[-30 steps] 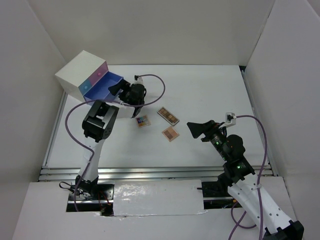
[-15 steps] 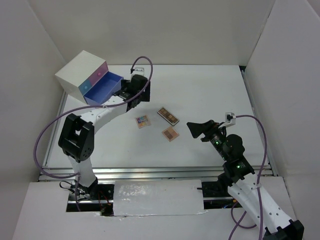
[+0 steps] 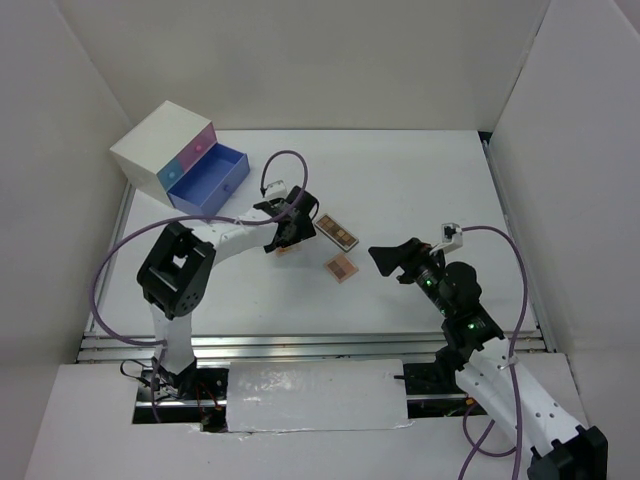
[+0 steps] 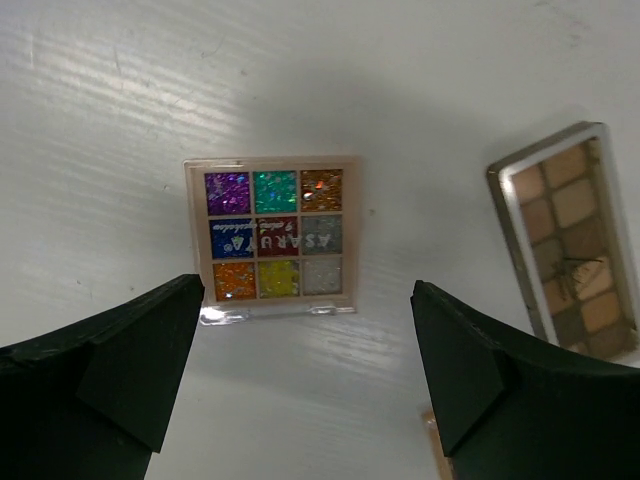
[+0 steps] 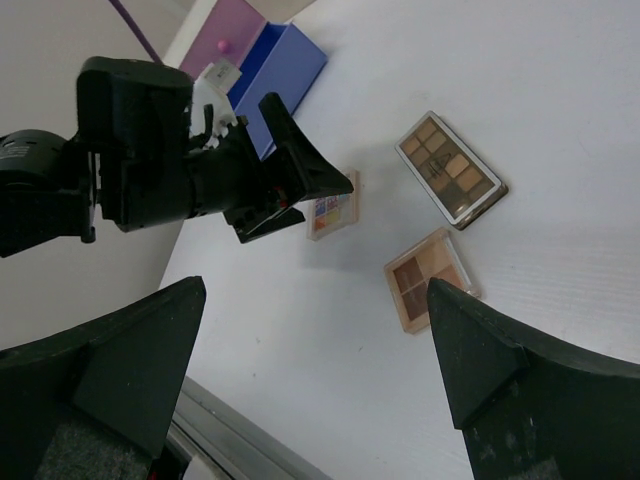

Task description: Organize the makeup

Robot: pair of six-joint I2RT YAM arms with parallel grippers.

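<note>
Three flat eyeshadow palettes lie mid-table. The multicoloured palette (image 4: 272, 235) lies just below my left gripper (image 3: 291, 228), which is open, empty and hovering over it; it also shows in the right wrist view (image 5: 332, 212). The long tan palette (image 3: 337, 232) lies to its right, and shows in both wrist views (image 4: 572, 240) (image 5: 450, 169). The small square brown palette (image 3: 341, 267) (image 5: 430, 279) lies nearer me. My right gripper (image 3: 392, 260) is open and empty, raised to the right of the palettes. No lipstick, compact, tube or bottle shows.
A white drawer box (image 3: 165, 148) stands at the back left with its blue drawer (image 3: 210, 180) pulled open and a pink drawer shut beside it. White walls enclose the table on three sides. A metal rail (image 3: 300, 345) runs along the near edge.
My left gripper has swung from the open blue drawer to the right and nearer, and now hovers over the multicoloured palette. My right gripper has come down slightly.
</note>
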